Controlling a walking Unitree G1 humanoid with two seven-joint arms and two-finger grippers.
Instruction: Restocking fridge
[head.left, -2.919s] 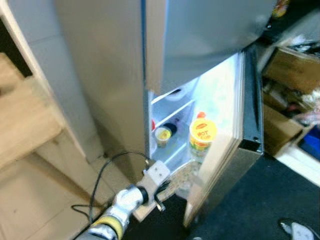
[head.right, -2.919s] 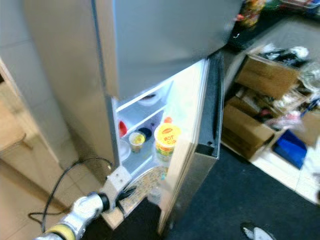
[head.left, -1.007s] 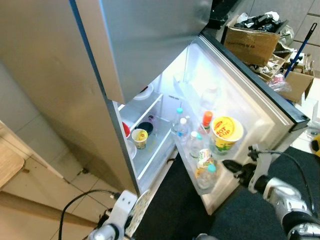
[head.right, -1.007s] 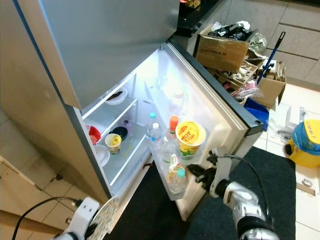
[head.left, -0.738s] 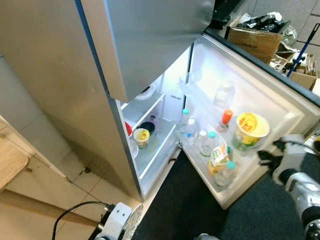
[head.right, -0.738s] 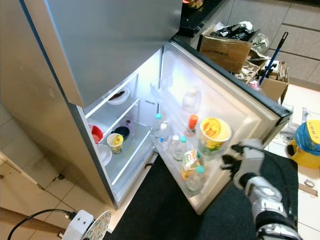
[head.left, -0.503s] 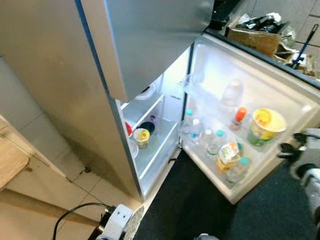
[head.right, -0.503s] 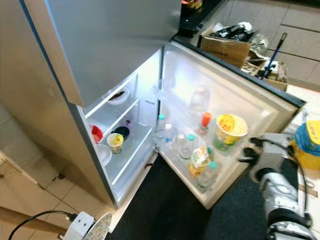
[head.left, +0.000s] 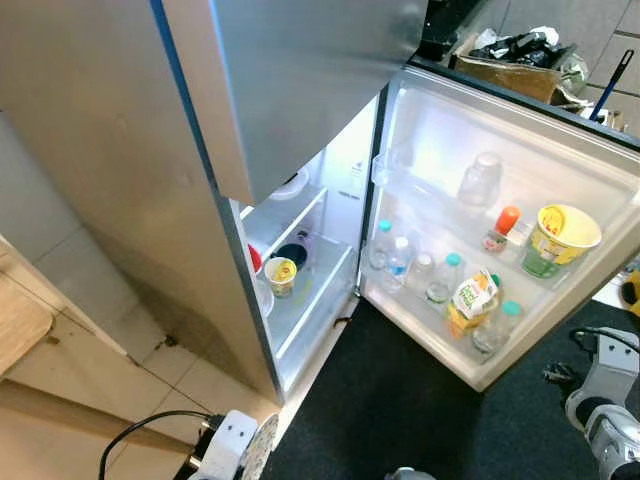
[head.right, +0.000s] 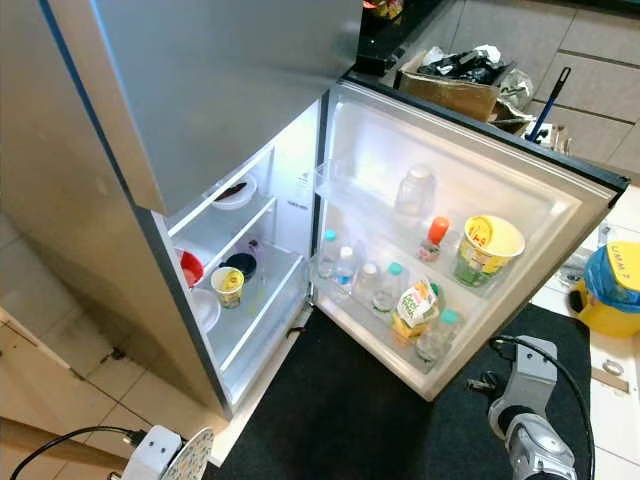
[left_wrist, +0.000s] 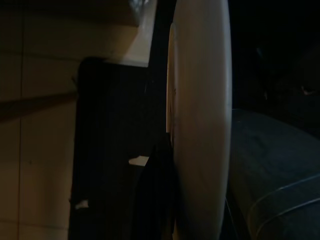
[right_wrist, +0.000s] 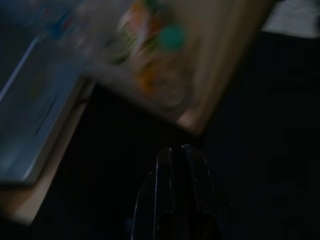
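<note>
Fridge (head.right: 180, 180) restocking is at the stage where the lower door (head.right: 560, 215) is swung wide, so that both the lit shelves (head.right: 245, 285) and the door racks can be reached. A plate (left_wrist: 200, 125) is pinched on edge by the left gripper (left_wrist: 160, 165), low at the robot's left side; held so, it is presumably kept ready to go inside. The right gripper (right_wrist: 177, 165) hangs low over the dark mat (head.right: 330, 420), just beyond the door's outer corner, its fingers pressed together and empty. On the door racks, bottles (head.right: 345, 268) are stood upright in the lower tray so they cannot roll, with a carton (head.right: 418, 306) among them, and a large yellow cup (head.right: 486, 248) sits in the upper rack beside a jar (head.right: 412, 195). A smaller cup (head.right: 229, 285), a dark bowl (head.right: 241, 265) and a red bowl (head.right: 187, 267) rest on the inner shelves. Lettering on the cups and carton is too small to be read. Boxes (head.right: 455, 90) are piled behind the door.
</note>
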